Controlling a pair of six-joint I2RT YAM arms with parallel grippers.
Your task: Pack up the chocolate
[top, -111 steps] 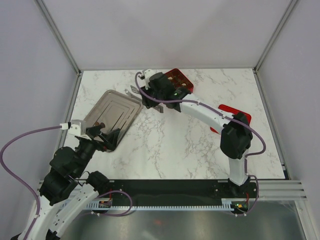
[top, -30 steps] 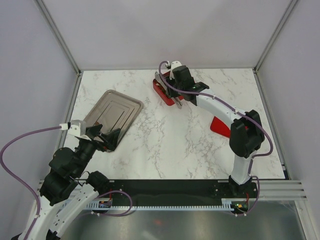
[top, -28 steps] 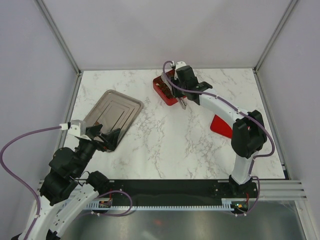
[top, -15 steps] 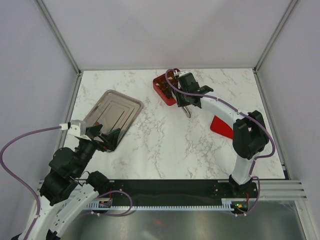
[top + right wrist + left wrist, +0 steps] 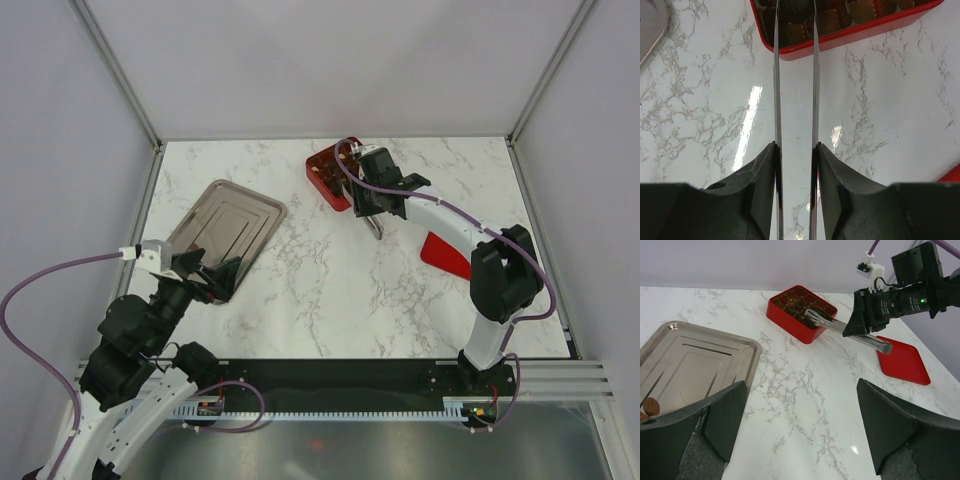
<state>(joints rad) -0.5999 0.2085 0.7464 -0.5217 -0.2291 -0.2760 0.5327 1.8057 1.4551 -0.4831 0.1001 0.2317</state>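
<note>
Your right gripper (image 5: pixel 796 150) is clamped on the tongs (image 5: pixel 776 75), blades slightly parted, pointing straight ahead of the wrist. Their long axis runs from the fingers to the red box (image 5: pixel 790 320), and the tips sit over its near compartments. Those cells are mostly empty, lined in brown. One dark piece (image 5: pixel 796 7) lies between the tips, but you cannot tell whether it is pinched or just resting in its cell. The box is dead ahead, so any placing is probably a straight lower along that axis. The right arm is much nearer the box. Your left gripper (image 5: pixel 800 427) is wide open with nothing in it, at the near corner of the metal tray (image 5: pixel 715 340), where a stray brown piece (image 5: pixel 650 406) sits just beside its finger. No brand, label or writing is readable.
</note>
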